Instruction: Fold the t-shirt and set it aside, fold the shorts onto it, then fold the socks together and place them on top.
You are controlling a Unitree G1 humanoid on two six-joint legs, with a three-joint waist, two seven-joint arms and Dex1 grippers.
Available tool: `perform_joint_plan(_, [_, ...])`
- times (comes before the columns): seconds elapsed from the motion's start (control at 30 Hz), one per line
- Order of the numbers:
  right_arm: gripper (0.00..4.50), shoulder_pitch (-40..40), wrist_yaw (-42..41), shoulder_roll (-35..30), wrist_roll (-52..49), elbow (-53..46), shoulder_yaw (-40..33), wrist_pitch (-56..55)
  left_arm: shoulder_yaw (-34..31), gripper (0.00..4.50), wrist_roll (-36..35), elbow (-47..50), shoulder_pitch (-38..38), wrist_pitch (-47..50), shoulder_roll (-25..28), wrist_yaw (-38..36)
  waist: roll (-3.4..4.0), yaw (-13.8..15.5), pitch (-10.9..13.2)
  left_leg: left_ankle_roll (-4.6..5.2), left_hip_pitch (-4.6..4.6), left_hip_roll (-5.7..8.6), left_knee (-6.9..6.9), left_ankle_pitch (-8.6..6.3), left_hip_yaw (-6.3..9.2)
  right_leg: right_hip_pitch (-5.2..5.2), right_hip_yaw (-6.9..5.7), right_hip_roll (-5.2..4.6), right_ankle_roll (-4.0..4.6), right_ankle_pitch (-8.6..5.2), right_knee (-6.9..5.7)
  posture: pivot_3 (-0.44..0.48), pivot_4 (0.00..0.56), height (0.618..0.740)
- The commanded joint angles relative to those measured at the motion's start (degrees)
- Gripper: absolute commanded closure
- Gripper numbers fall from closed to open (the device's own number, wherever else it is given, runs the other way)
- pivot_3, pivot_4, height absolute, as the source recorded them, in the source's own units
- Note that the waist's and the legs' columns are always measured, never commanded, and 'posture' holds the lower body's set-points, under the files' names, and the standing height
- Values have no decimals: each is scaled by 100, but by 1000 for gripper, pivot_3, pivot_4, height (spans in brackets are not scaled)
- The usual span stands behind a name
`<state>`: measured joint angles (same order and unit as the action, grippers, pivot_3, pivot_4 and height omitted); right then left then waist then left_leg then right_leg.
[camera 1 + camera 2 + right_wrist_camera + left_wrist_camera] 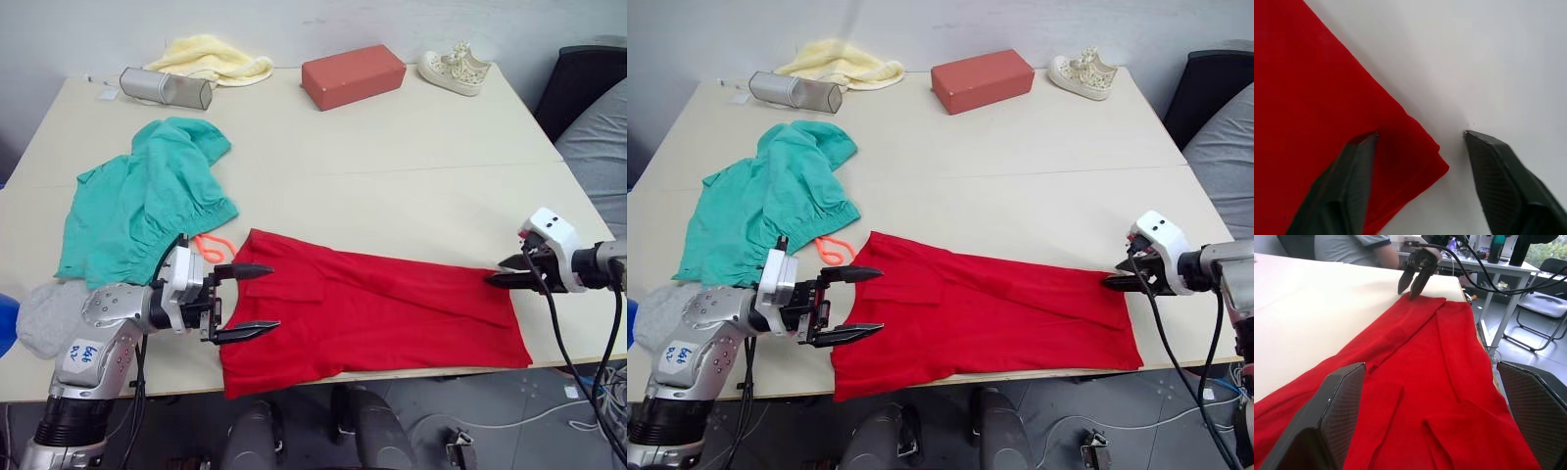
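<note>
The left gripper hovers over the left end of the t-shirt, its two black fingers spread wide apart, one above the other, with nothing between them. In the left wrist view the red cloth runs away from between those fingers in long folded layers toward the right gripper at the far end.

The right gripper sits at the opposite, right-hand corner of the t-shirt, low on the tabletop. The right wrist view shows its fingers open, one over the red fabric and the other over bare tabletop, with the folded corner of the t-shirt lying between them, not pinched.

The t-shirt lies flat between the two grippers along the near edge of the tabletop, folded into a long band.

Just beyond the left gripper lie the shorts, bunched in a loose heap, with the orange drawstring looping out toward the t-shirt's left end. Beside the left arm, on its outer side, sit the socks at the tabletop's near corner.

Well beyond both grippers, along the far edge, are a pale yellow cloth, a silver cylinder, a red-brown box and a cream shoe. A person's arm shows past the right gripper in the left wrist view.
</note>
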<state>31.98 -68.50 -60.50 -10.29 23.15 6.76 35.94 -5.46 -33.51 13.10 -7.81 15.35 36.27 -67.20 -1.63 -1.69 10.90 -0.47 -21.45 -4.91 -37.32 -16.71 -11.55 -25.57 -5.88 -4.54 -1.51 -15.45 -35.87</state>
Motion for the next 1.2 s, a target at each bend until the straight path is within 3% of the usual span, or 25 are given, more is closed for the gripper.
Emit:
perform_joint_plan(0.03, [3052,57,-298,-9,149,24,185,-68,-44,0,-39,154,3,-123,-46,66,0,-1,0,-1,0,0,0,1,0,0,1,0,0,0,-1,0,150,740])
perform_joint_plan(0.17, [4451,102,-456,-68,246,40,236,-123,-23,0,-1,57,-75,-187,-82,110,0,-9,0,-3,1,-1,0,2,-1,0,0,0,0,0,-2,0,150,740])
perform_joint_plan(0.33, [4451,279,-445,-40,500,122,261,-497,51,0,57,-42,-181,-263,-140,151,0,-4,0,-2,1,-1,-3,2,-2,0,0,-1,0,0,-3,0,150,740])
perform_joint_plan(0.57, [4451,1307,427,339,1426,724,505,-2089,71,0,267,-342,-417,-481,-323,384,1,-86,1,-8,2,3,-5,12,-13,-4,5,-1,4,3,-8,0,150,740])
perform_joint_plan(0.97, [4451,3091,1432,1367,2738,3014,1142,-3901,56,0,502,-706,-547,-656,-512,737,3,-184,2,-23,1,5,3,25,-17,-11,6,3,6,3,-19,0,150,740])
perform_joint_plan(1.13, [4451,3109,1526,1655,2688,3404,956,-4138,6,0,530,-743,-522,-644,-434,807,4,-176,2,-24,1,0,3,27,-17,-12,7,3,7,2,-19,0,150,740])
perform_joint_plan(1.2, [4004,2964,1522,1665,2500,3379,747,-4260,-49,0,309,-685,-530,-377,-368,741,4,-172,2,-23,1,0,3,28,-17,-12,7,2,7,2,-20,0,150,740])
